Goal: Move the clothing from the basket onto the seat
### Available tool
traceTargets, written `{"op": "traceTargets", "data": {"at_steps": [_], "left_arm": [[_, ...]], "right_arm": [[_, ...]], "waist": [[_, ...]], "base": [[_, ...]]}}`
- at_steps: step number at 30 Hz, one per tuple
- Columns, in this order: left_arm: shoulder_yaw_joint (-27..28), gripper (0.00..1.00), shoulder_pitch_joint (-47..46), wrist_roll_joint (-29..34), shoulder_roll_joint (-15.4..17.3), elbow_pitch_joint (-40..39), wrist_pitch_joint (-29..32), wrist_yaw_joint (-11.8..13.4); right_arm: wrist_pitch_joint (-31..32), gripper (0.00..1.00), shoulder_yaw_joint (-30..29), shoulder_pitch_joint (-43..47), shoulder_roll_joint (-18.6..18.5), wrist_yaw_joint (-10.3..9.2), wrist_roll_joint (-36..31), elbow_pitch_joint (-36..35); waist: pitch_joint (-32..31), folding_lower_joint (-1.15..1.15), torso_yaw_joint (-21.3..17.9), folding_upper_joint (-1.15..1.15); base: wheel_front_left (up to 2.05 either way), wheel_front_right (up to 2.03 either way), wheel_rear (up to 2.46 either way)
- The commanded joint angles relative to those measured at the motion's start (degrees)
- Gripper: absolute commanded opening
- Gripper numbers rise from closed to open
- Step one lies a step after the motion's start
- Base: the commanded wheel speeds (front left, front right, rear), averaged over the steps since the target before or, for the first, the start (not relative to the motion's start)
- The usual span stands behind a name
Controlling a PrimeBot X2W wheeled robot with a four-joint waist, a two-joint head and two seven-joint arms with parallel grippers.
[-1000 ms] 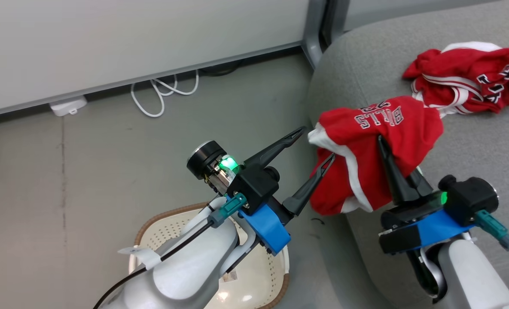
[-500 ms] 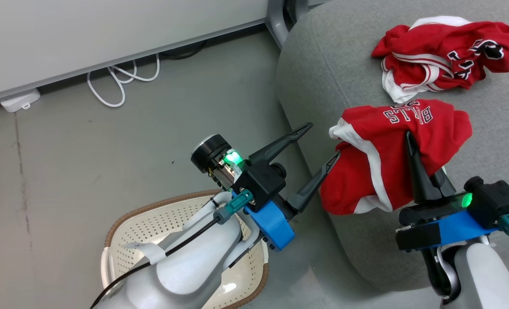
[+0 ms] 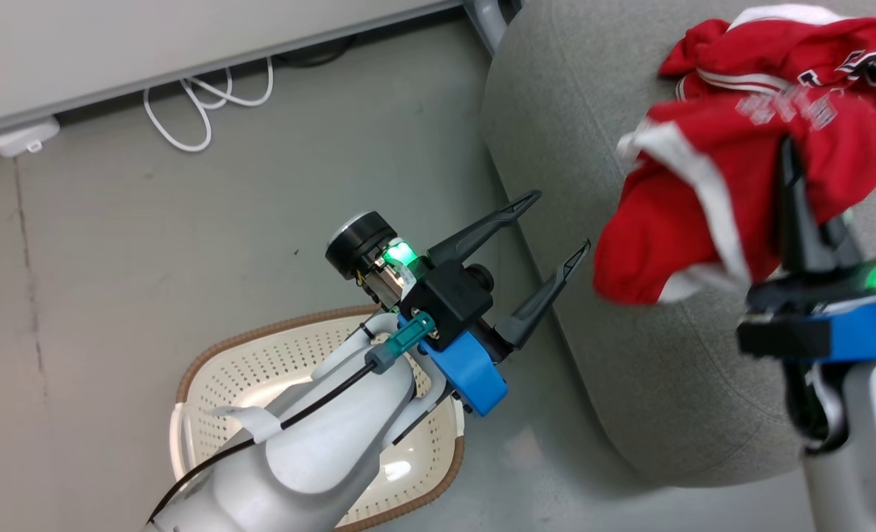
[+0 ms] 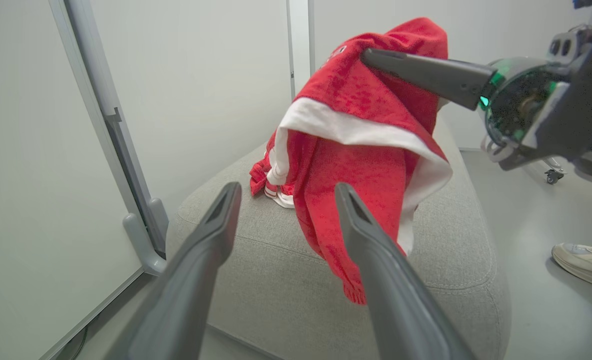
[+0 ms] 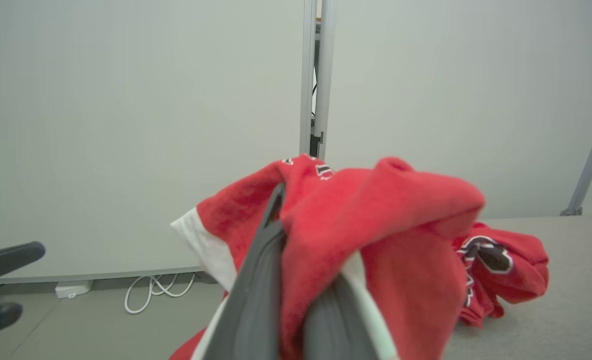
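Observation:
My right gripper (image 3: 786, 151) is shut on a red garment with white trim (image 3: 693, 214), holding it above the grey seat (image 3: 630, 384). The cloth drapes over the fingers (image 5: 271, 235) and hangs down toward the cushion's left edge (image 4: 355, 200). A second red piece with black-white lettering (image 3: 785, 41) lies crumpled on the seat behind it (image 5: 500, 265). My left gripper (image 3: 562, 219) stands open over the floor beside the seat, just left of the hanging cloth, with nothing between its fingers (image 4: 287, 187). The cream basket (image 3: 275, 326) sits on the floor beneath my left forearm, which hides most of it.
A pale partition panel (image 3: 186, 29) runs along the back, its grey foot (image 3: 489, 15) beside the seat. A white cable (image 3: 208, 103) and a white adapter (image 3: 20, 137) lie on the floor by it. A person's shoe (image 4: 583, 257) rests on the floor beyond the seat.
My right gripper has carried the red garment up and farther over the seat, close to the second piece. The left gripper stays open in place. The camera has turned.

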Motion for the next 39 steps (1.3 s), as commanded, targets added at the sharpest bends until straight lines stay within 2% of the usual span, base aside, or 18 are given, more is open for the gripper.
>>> {"op": "traceTargets", "data": {"at_steps": [1,6,16,22,25,28,32,39], "left_arm": [[0.31,1.00,-1.00,0.34,0.34,-0.14,-0.15,-0.21],[0.14,1.00,-2.64,1.12,0.53,-0.14,-0.12,-0.21],[-0.36,1.00,-7.77,2.68,2.37,-0.07,0.61,-0.27],[-0.81,1.00,-9.73,3.17,2.58,-0.42,0.63,-0.29],[-1.02,1.00,-10.23,3.20,2.63,-0.41,0.54,-0.30],[-1.13,1.00,-10.67,3.27,2.99,-0.45,0.58,-0.30],[-1.26,1.00,-10.95,3.22,3.36,-0.64,0.72,-0.15],[-1.64,1.00,-11.41,3.30,3.72,-1.07,0.74,0.22]], "right_arm": [[-0.04,0.00,-0.69,-2.23,-0.56,0.03,-0.20,-0.76],[-0.04,0.00,-5.13,-10.31,-2.29,0.03,-0.89,-3.70],[-0.04,0.00,-15.67,-26.39,-9.81,0.02,-2.14,-4.07],[-0.04,0.00,-20.23,-32.63,-17.48,0.02,-1.77,2.68],[-0.03,0.00,-21.81,-34.61,-21.43,0.03,-1.79,8.19],[-0.03,0.00,-23.37,-36.37,-23.72,0.02,-1.74,14.46],[-0.02,0.00,-23.56,-37.33,-24.52,0.03,-2.48,22.25],[-0.03,0.00,-25.38,-36.20,-20.92,0.02,-4.67,31.26]], "waist": [[1.41,0.00,0.21,0.00],[5.94,0.00,0.75,0.00],[16.48,0.00,1.97,0.00],[20.51,0.00,2.78,0.00],[22.03,0.00,3.23,0.00],[23.42,0.00,3.49,0.00],[25.04,0.00,3.75,0.00],[26.39,0.00,4.38,0.00]], "base": [[0.00,0.00,0.00],[0.00,0.00,0.00],[0.00,0.00,0.00],[0.00,0.00,0.00],[0.00,0.00,0.00],[0.00,0.00,0.00],[0.00,0.00,0.00],[0.00,0.00,0.00]]}}
